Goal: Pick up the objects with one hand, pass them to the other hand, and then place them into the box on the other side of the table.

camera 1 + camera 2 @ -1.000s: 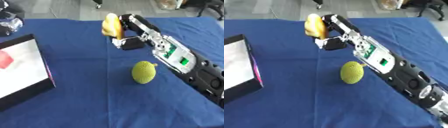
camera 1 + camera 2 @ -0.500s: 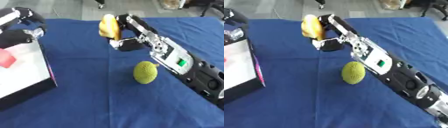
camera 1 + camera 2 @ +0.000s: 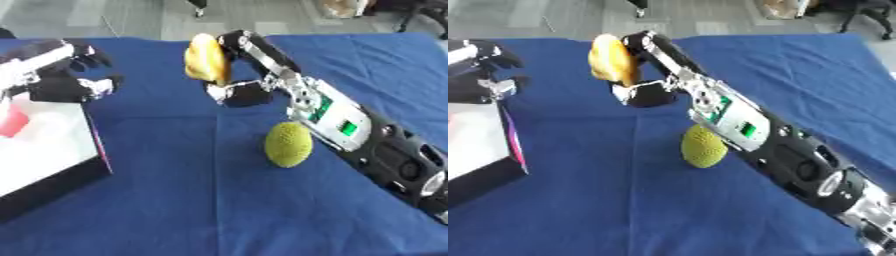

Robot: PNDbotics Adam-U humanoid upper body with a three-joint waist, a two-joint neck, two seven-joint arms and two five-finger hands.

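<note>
While the blue-clothed table (image 3: 175,200) is filling the left eye view under grey floor (image 3: 131,17), the right hand (image 3: 241,75) is gripping a yellow object (image 3: 206,59) aloft; the left hand (image 3: 66,80) is hovering half-curled and holding nothing over the box (image 3: 52,165). Right eye view: a green fruit (image 3: 703,147) is lying beside the right forearm.

My right hand (image 3: 241,75) is out over the far middle of the table (image 3: 219,200), its fingers curled round the bread roll. Nearer me than those fingers and a little to their right, a ball (image 3: 288,144) lies on the table, just beside my forearm. My left hand (image 3: 66,80) hangs well to their left, over the box (image 3: 52,150), where a small block (image 3: 10,121) lies.
</note>
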